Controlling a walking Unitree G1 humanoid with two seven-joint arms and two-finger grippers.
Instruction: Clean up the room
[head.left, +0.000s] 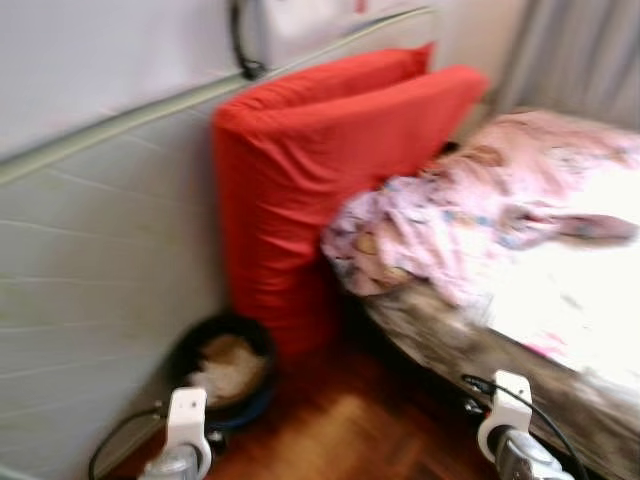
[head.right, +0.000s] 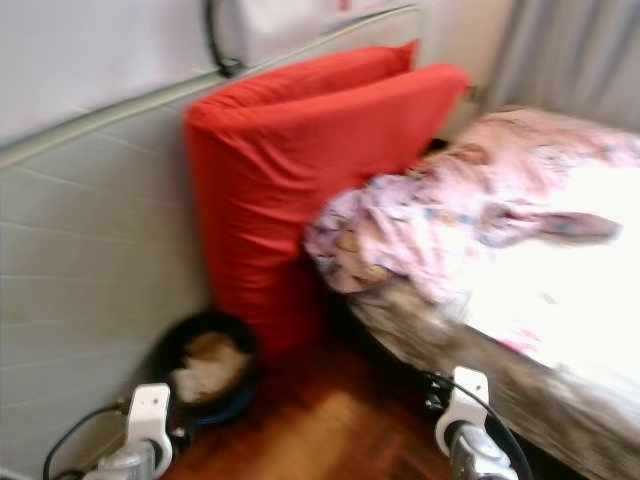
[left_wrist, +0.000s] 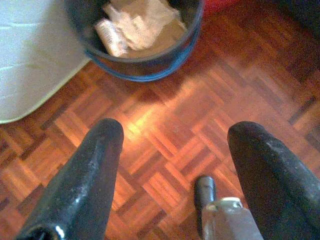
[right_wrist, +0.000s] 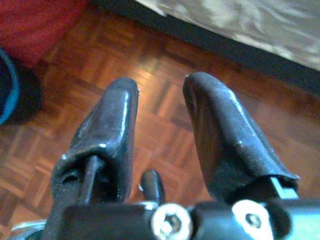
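Hanging over parquet (left_wrist: 165, 130) | left gripper (left_wrist: 175, 150) spread | right gripper (right_wrist: 160, 100) parted | bin (left_wrist: 145, 65) near

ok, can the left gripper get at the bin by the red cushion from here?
Probably yes. The left gripper is open over bare parquet, and the bin, with crumpled paper inside, lies straight ahead with nothing between.

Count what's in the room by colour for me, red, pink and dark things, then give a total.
Red: 1, the red cushion leaning by the wall
Pink: 1, the pink blanket on the bed
Dark: 1, the dark bin holding crumpled paper
Total: 3
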